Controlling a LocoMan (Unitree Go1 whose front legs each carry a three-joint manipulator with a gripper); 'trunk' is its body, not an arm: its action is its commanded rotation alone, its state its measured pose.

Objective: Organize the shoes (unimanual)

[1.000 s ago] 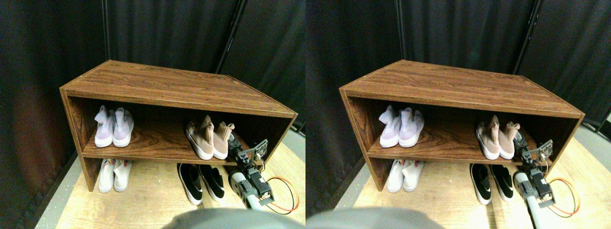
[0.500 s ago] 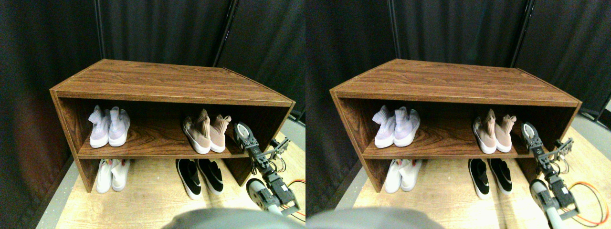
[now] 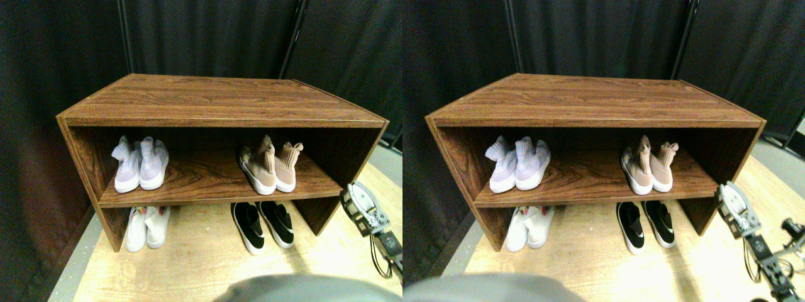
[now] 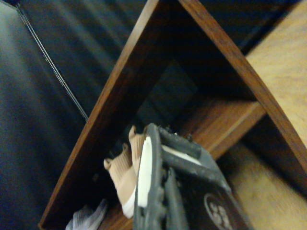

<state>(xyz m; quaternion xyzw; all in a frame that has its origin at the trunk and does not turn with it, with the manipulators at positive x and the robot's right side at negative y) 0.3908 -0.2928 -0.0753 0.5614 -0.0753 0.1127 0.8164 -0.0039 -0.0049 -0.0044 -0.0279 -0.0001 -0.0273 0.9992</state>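
Four pairs of shoes sit in a wooden rack [image 3: 220, 104]. On the middle shelf are a lavender pair [image 3: 139, 165] at the left and a pinkish-beige pair [image 3: 270, 167] at the right. Under the shelf, on the floor, stand a white pair [image 3: 146, 226] and a black pair [image 3: 263, 225]. My right gripper [image 3: 357, 196] hangs outside the rack, off its front right corner, clear of every shoe and holding nothing. The wrist view looks past the gripper [image 4: 158, 182] into the rack at the beige pair [image 4: 125, 175] and a bit of a lavender shoe [image 4: 88, 218].
Dark curtains [image 3: 207, 38] close off the back and left. The rack's right side panel [image 3: 368, 157] stands just left of the gripper. Light wooden floor [image 3: 201, 264] runs in front of the rack. A grey strip [image 3: 69, 270] edges the floor at the left.
The gripper has drawn back out of the middle shelf, from beside the beige pair to outside the rack's right front corner. The camera has also shifted. The shoes stay in place.
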